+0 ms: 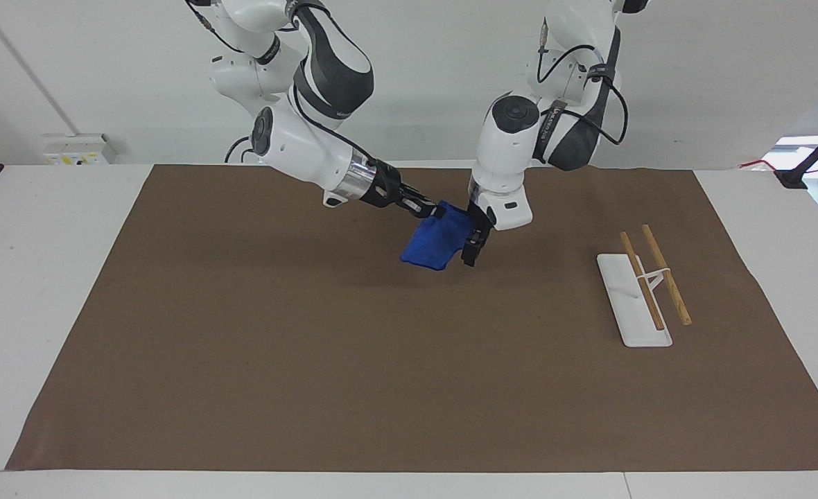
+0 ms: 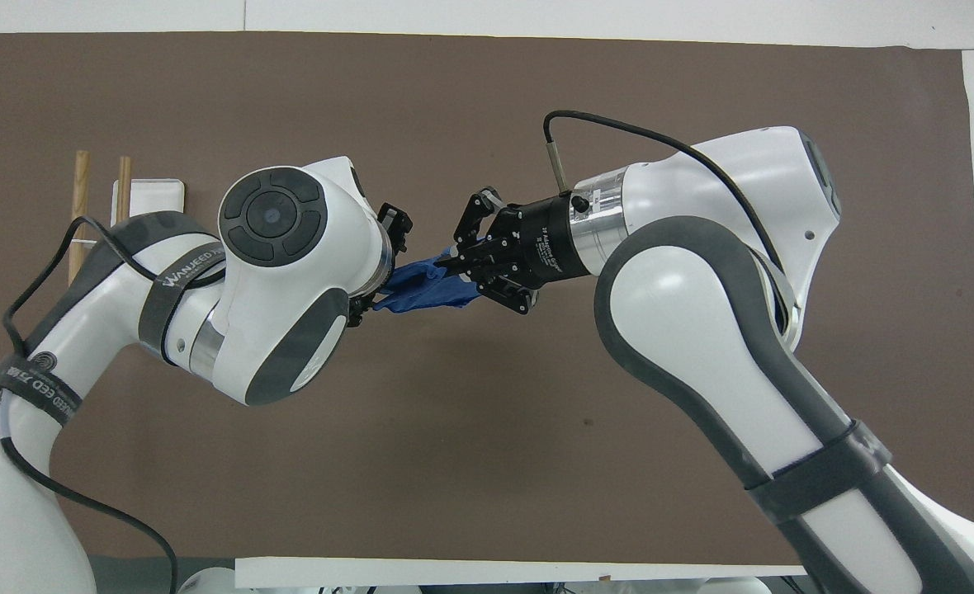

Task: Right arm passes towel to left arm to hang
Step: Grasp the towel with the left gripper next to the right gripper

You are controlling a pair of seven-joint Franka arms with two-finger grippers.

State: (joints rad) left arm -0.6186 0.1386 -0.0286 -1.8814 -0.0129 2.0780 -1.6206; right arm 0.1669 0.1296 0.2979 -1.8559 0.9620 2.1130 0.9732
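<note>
Your right gripper (image 1: 431, 210) jaws pinch the towel (image 1: 437, 241) corner; left gripper (image 1: 471, 254) jaws unclear. Soft, light, floppy: grab its free hanging edge.

A plain white wall (image 1: 416, 83) rises past the robots' end of a white counter (image 1: 48, 277). A large brown paper mat (image 1: 381, 374) covers most of the counter. A white socket box with yellow labels (image 1: 76, 149) sits low on the wall. The light is even and soft.
</note>
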